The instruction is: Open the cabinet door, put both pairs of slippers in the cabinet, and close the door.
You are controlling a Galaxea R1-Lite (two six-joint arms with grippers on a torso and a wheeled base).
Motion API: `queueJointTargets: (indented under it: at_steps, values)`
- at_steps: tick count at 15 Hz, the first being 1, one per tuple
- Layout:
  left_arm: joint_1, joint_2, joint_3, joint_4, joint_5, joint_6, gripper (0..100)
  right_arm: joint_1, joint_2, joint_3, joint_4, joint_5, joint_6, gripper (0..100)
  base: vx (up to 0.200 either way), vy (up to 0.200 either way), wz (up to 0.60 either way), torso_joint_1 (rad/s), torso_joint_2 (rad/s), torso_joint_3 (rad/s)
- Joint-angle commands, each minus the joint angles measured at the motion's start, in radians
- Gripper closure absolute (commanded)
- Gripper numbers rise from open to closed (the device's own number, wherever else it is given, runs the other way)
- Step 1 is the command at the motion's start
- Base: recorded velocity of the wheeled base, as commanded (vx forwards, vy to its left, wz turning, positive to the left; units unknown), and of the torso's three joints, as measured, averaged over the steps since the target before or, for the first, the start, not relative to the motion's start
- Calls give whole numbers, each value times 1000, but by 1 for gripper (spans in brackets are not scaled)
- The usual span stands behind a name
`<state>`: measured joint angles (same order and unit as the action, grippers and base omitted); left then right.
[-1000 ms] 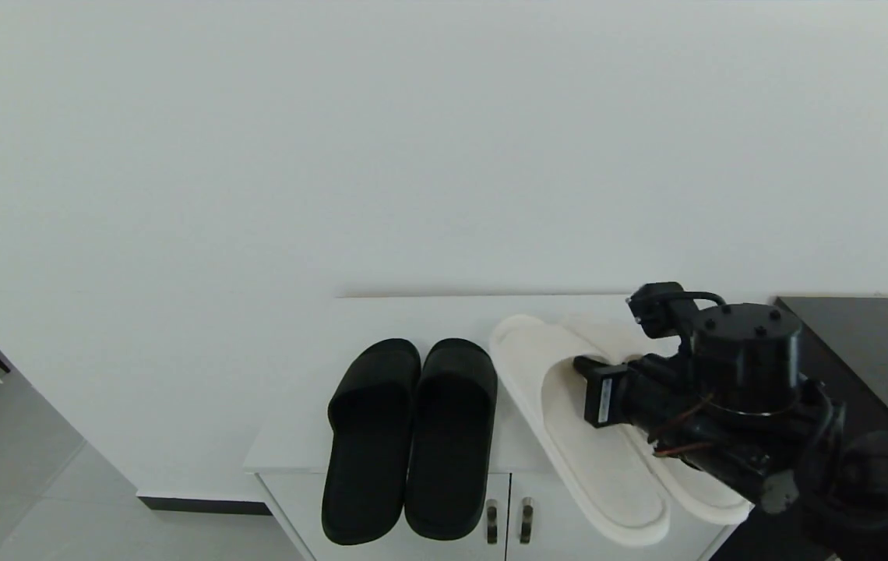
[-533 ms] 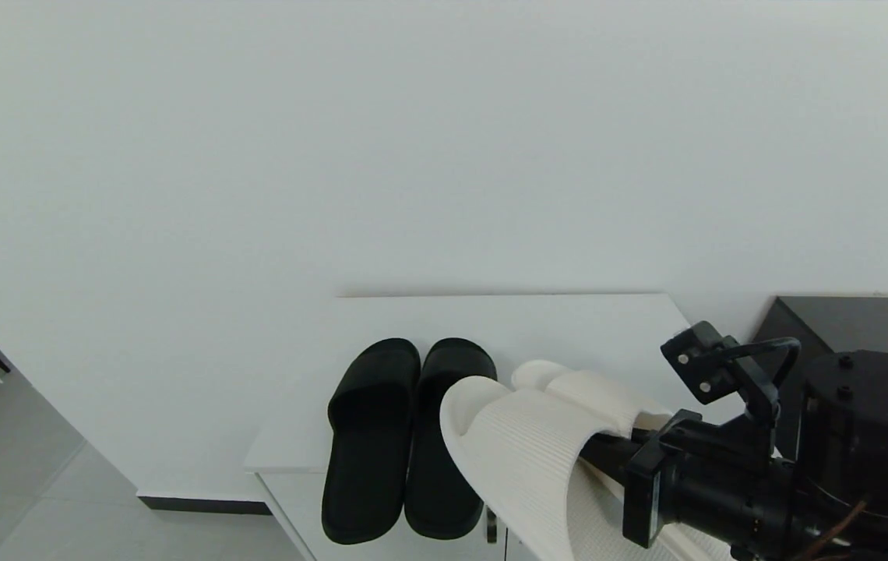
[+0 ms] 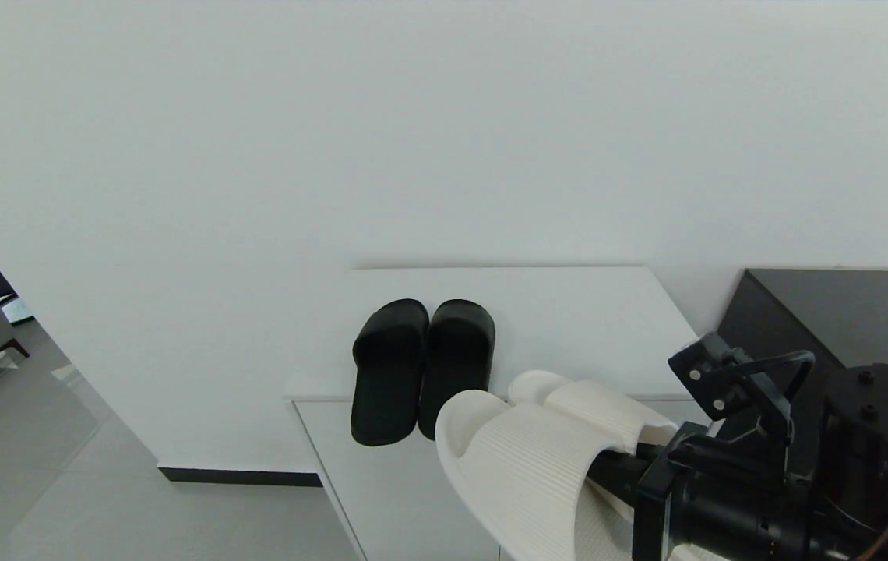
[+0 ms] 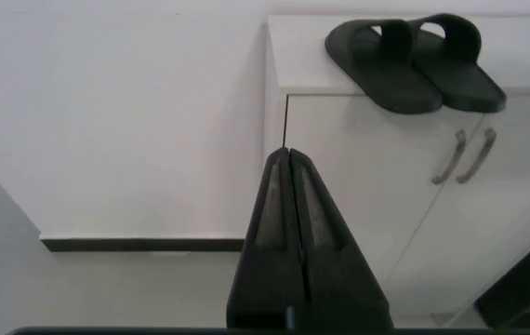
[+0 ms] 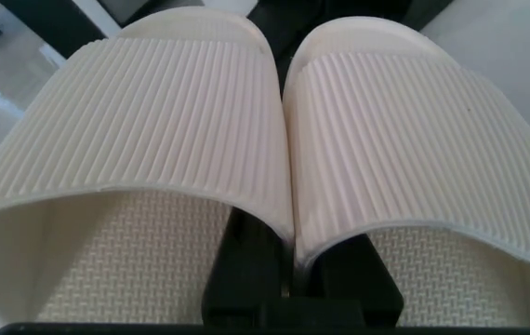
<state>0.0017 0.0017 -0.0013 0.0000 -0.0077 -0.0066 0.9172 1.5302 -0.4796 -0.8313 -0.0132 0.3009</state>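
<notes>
Clamps 2 white slippers [image 3: 522, 460] by adjoining strap edges in right gripper [image 5: 267, 272], so both carry as 1, clear of the cabinet [image 3: 569, 312], with 2 black slippers [image 3: 421, 366] on top, doors [image 4: 377, 186] shut, left gripper [image 4: 289, 166] pressed closed, empty.

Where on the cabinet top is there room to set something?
The cabinet top is bare right of the black slippers, up to its right edge, plus a strip behind them along the wall. The pair crowds the left front.
</notes>
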Motion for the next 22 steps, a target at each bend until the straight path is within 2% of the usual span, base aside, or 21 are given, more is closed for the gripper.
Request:
queueJointTargets:
  at_steps: [1, 5, 8, 14, 22]
  values:
    - [0, 0, 0, 0, 0, 0, 100, 8, -9, 9, -2, 1, 0, 100, -200, 0, 0, 2, 7, -7]
    - [1, 0, 0, 0, 0, 2, 100, 18, -35, 41, -3, 48, 1, 100, 0, 0, 0, 0, 0, 0]
    - [1, 0, 0, 0, 0, 2, 100, 18, -30, 70, -48, 67, -5, 100, 0, -200, 0, 11, 2, 2]
    - [1, 0, 0, 0, 0, 0, 100, 18, -27, 82, -51, 68, -6, 100, 0, -200, 0, 6, 3, 2]
    - [1, 0, 0, 0, 0, 0, 100, 18, -25, 91, -51, 68, -6, 100, 0, 0, 0, -27, 59, 31]
